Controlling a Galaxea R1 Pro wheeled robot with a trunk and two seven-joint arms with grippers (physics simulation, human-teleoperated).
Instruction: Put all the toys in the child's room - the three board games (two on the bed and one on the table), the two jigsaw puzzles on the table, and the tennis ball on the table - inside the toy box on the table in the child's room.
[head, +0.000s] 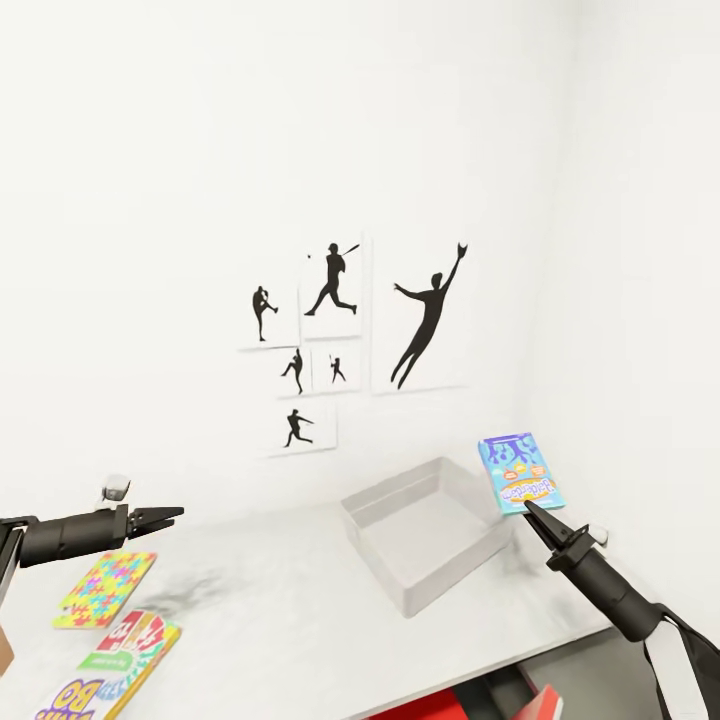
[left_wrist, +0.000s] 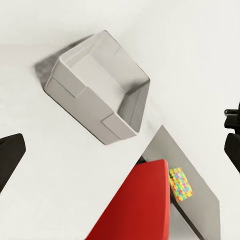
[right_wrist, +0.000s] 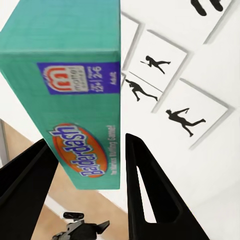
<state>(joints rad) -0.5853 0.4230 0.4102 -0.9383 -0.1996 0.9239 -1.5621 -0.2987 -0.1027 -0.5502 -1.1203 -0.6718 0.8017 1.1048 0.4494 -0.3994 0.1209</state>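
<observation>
The pale grey toy box (head: 430, 530) (left_wrist: 97, 87) stands on the table (head: 300, 600) with nothing inside it. My right gripper (head: 530, 510) (right_wrist: 89, 142) is shut on a blue-green board game (head: 520, 472) (right_wrist: 75, 75), held upright above the box's right end. My left gripper (head: 165, 517) hovers open over the table's left part, its fingers (left_wrist: 10, 155) spread wide. Below it lie a jigsaw puzzle (head: 105, 588) and a printed game box (head: 75, 698). The tennis ball and the bed are out of view.
White walls meet in a corner behind the table, with black baseball silhouettes (head: 340, 340) on them. A red object (left_wrist: 135, 205) sits below the table's front edge. Beside it, another colourful puzzle (left_wrist: 180, 184) lies on a lower grey surface.
</observation>
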